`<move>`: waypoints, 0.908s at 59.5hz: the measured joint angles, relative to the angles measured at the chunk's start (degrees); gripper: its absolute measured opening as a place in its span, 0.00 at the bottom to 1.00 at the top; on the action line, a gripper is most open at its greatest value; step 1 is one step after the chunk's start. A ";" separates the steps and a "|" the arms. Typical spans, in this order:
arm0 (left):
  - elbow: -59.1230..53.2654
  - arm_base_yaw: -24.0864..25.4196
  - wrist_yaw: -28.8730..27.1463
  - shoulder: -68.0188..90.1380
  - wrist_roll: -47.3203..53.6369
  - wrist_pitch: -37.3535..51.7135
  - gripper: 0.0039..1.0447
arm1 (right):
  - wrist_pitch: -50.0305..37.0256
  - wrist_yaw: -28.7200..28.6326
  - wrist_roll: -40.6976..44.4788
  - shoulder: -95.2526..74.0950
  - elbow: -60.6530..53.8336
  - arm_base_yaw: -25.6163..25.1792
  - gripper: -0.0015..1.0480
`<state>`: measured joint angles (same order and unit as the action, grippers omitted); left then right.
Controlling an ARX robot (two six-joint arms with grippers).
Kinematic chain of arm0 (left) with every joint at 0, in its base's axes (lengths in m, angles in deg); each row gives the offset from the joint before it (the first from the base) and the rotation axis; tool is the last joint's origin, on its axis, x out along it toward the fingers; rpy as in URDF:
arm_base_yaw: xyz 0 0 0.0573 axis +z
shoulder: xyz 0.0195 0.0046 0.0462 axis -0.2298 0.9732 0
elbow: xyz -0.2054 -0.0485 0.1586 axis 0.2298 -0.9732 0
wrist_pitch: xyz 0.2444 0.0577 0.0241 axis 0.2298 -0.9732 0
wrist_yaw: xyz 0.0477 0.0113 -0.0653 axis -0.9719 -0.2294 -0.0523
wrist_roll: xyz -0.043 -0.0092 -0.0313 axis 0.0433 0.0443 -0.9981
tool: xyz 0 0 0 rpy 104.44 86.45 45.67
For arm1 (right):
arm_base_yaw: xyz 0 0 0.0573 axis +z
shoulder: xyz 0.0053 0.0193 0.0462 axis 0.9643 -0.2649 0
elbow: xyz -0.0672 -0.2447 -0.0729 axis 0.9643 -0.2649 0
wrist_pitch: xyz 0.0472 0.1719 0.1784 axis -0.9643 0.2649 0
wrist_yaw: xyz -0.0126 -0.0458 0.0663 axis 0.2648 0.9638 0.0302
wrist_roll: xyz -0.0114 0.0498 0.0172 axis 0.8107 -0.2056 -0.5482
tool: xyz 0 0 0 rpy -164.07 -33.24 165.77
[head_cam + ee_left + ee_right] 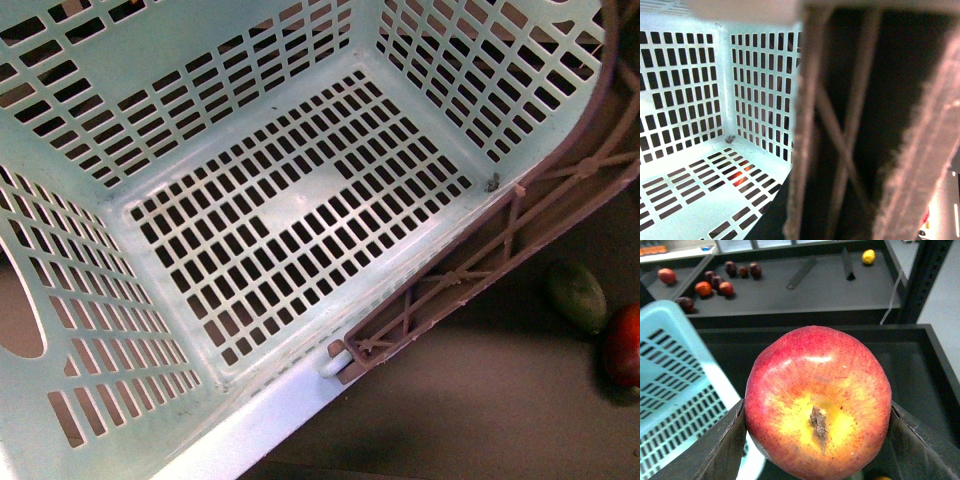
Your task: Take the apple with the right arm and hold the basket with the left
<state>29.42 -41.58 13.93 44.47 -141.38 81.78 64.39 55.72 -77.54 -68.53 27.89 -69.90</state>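
The turquoise basket [290, 215] fills the front view, tilted, its slotted floor empty. Its brownish-mauve handle [520, 215] runs along the right rim. In the left wrist view the handle [840, 140] is close up and blurred, and my left gripper is shut on it; its fingers do not show. The basket's inside [695, 120] shows beside it. In the right wrist view my right gripper [818, 432] is shut on the red apple [818, 400], with its yellow stem patch facing the camera. It is held beside the basket's rim [685, 395]. Neither arm shows in the front view.
A green oval fruit [577, 296] and a darker red fruit [624, 346] lie on the dark surface right of the basket. The right wrist view shows a dark shelf tray [790, 290] with several small fruits [715, 287], a yellow one [868, 256], and a dark bin wall [920, 370].
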 joint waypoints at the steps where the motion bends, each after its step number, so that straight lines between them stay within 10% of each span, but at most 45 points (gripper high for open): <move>1: 0.00 0.00 -0.02 0.00 0.02 0.00 0.14 | 0.00 0.11 -0.09 0.00 0.04 0.77 0.67; 31: 0.00 0.00 -0.04 0.00 0.02 0.00 0.14 | -7.43 6.16 -4.17 -11.74 -1.70 20.13 0.67; 41: 0.00 0.00 -0.04 0.00 0.02 0.00 0.14 | -8.87 8.50 -3.87 -14.27 -1.77 21.59 0.92; 54: -0.02 -0.11 -0.17 0.02 0.57 -0.02 0.14 | -8.07 13.77 -2.91 -8.07 -3.67 18.67 0.92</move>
<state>29.40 -41.69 13.76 44.49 -140.81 81.76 56.32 69.49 -80.45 -76.60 24.22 -51.24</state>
